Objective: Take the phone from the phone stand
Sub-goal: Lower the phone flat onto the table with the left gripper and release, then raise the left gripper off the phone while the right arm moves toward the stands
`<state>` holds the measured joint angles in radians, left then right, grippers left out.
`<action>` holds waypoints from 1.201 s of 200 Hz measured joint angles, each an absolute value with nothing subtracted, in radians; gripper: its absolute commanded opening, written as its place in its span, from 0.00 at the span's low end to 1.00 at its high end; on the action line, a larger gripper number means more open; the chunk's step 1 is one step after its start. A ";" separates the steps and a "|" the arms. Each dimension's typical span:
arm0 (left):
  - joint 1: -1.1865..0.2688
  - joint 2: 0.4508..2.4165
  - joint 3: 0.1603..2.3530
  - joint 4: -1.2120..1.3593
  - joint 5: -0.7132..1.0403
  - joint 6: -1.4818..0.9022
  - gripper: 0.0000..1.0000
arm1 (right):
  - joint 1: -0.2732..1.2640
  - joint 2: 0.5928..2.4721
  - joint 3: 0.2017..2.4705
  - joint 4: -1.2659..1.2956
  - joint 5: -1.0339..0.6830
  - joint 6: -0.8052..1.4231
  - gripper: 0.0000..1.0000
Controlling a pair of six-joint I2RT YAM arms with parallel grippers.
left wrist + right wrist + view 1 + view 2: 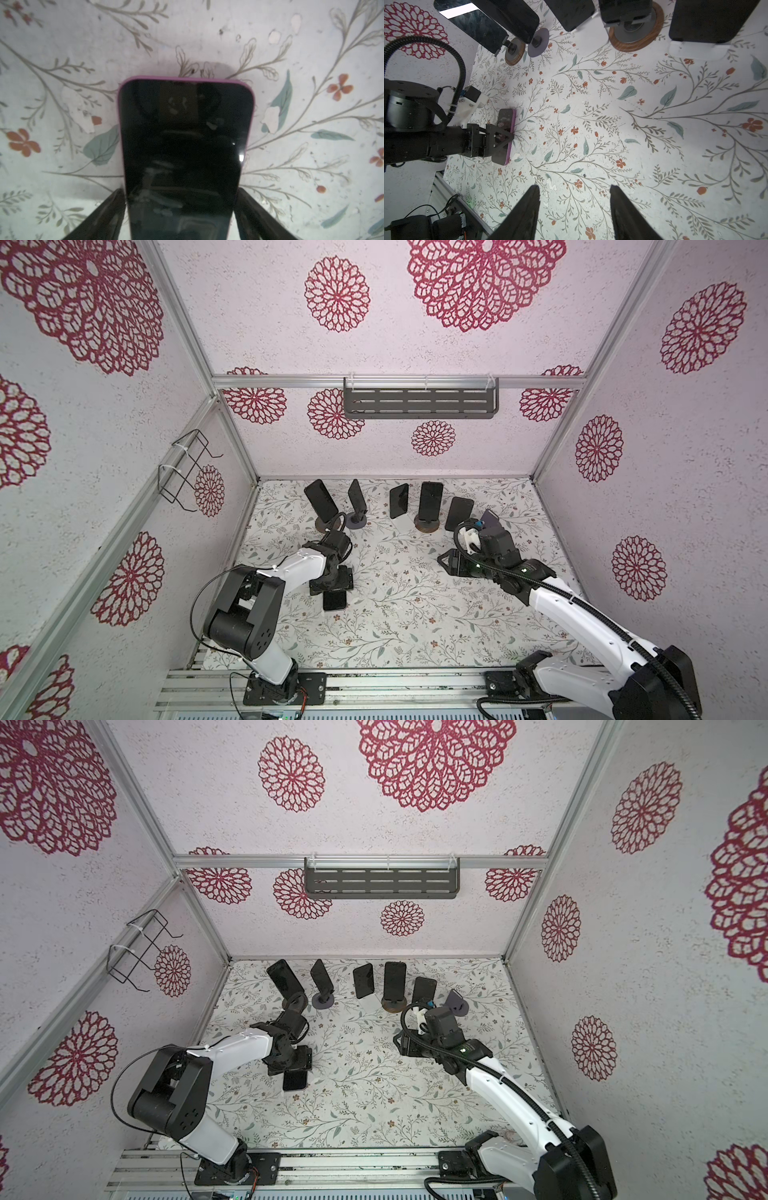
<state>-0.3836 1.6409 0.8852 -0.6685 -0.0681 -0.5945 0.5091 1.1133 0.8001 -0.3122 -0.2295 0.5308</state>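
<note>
You have phone (182, 145) flat on table (654, 145), well apart from back-row stands (427, 525). Left gripper (180, 191) straddles its sides; gripping or loose, cannot tell. Right gripper (574, 207) jaws apart, empty.

No text, label, brand, number or sign is legible in any view. The phone (185, 145) lying flat on the floral mat (62, 41) presents a dark screen with reflections only, and the propped phones (430, 499) at the back show equally dark faces in both top views. Any marking on the arm housings is too small to tell
</note>
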 measured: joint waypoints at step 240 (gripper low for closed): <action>-0.622 1.195 0.894 -0.495 -0.053 -0.411 0.92 | 0.021 1.477 1.264 -0.496 -0.413 -0.200 0.67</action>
<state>-0.6216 1.1946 0.8944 -0.4946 -0.0528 -0.4114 0.0208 1.4769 1.2636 -0.4957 -0.4126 -0.2005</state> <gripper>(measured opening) 0.909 0.668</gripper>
